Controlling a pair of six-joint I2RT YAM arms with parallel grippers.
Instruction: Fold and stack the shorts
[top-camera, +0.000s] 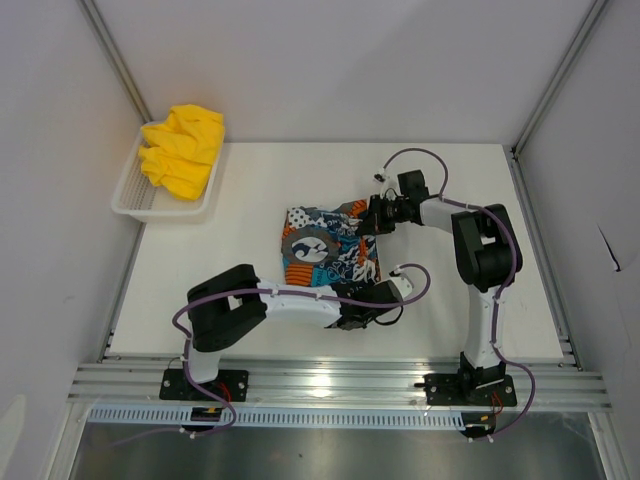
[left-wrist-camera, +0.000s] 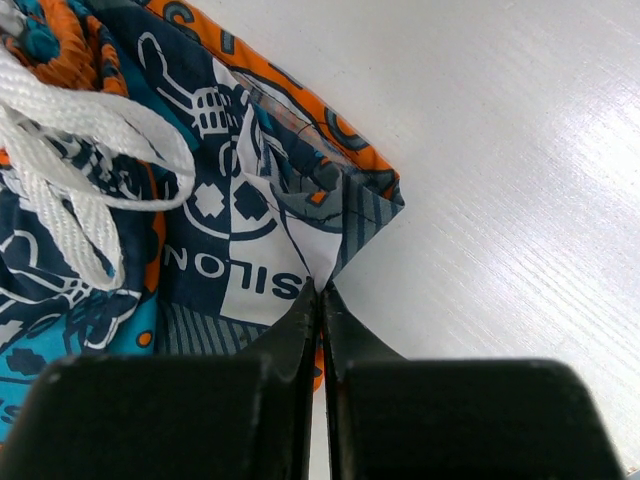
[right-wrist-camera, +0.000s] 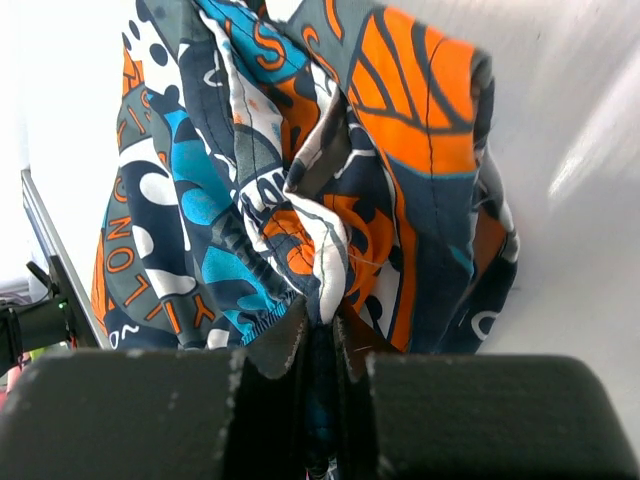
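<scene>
The printed shorts (top-camera: 330, 248), in blue, orange, black and white, lie bunched at the middle of the table. My left gripper (top-camera: 378, 292) is at their near right corner. In the left wrist view it (left-wrist-camera: 320, 292) is shut on that corner of the cloth (left-wrist-camera: 230, 220), with the white drawstring (left-wrist-camera: 70, 150) lying to the left. My right gripper (top-camera: 372, 215) is at the far right edge. Its wrist view shows it (right-wrist-camera: 322, 318) shut on a gathered fold of the print (right-wrist-camera: 300, 160). The yellow shorts (top-camera: 183, 148) sit crumpled in the basket at the far left.
The white mesh basket (top-camera: 130, 205) stands at the table's far left corner against the wall. Grey walls and metal frame posts close in the left, right and far sides. An aluminium rail (top-camera: 340, 385) runs along the near edge.
</scene>
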